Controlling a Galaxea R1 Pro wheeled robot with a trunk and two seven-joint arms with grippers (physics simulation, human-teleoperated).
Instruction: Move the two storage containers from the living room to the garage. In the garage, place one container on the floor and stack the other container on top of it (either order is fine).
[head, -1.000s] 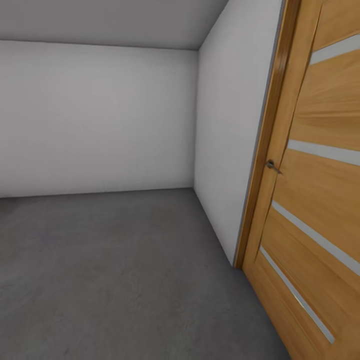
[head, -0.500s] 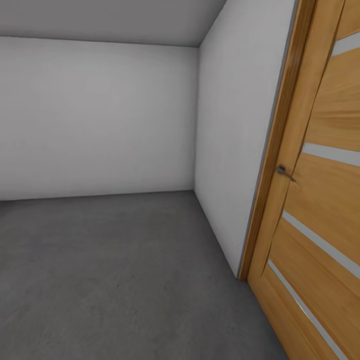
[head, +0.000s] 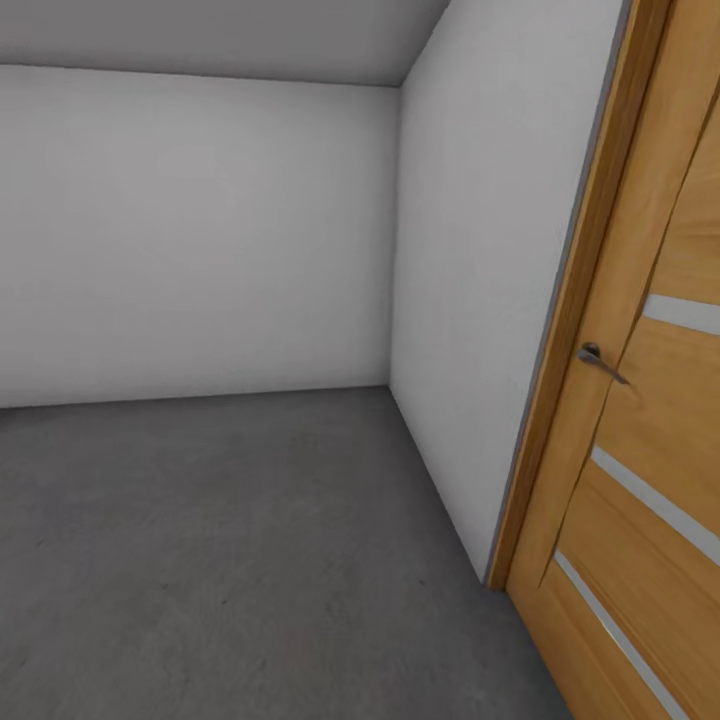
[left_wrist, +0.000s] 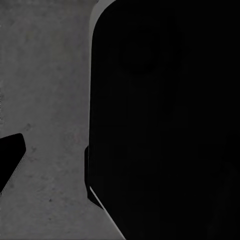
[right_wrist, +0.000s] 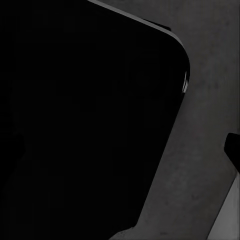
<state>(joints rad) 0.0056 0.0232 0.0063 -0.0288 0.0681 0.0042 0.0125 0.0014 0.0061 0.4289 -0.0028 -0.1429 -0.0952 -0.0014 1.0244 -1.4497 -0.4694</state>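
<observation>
Garage floor (head: 220, 560), dark grey rough concrete, spreads across the near and left part of the head view and runs to the far wall.

In the left wrist view a large black rounded shape, too dark to make out, covers most of the picture, with a small black wedge at one edge; whether the left gripper is clenched or released cannot be told. Grey concrete floor (left_wrist: 45, 100) lies behind these dark shapes. In the right wrist view a similar black rounded mass takes up most of the picture, with a small dark tip at the edge, and the right gripper's state cannot be told either. Grey floor (right_wrist: 205, 150) shows beside it.

Outward in the head view, a plain white far wall (head: 190, 240) meets a white right wall (head: 470, 280) at a corner, under a grey ceiling (head: 220, 35). At the right, near the camera, stands a wooden door (head: 650, 480) with pale horizontal strips, set in a wooden frame (head: 585, 300) that touches the end of the right wall. A dark metal handle (head: 600, 362) sticks out from the door's edge.
</observation>
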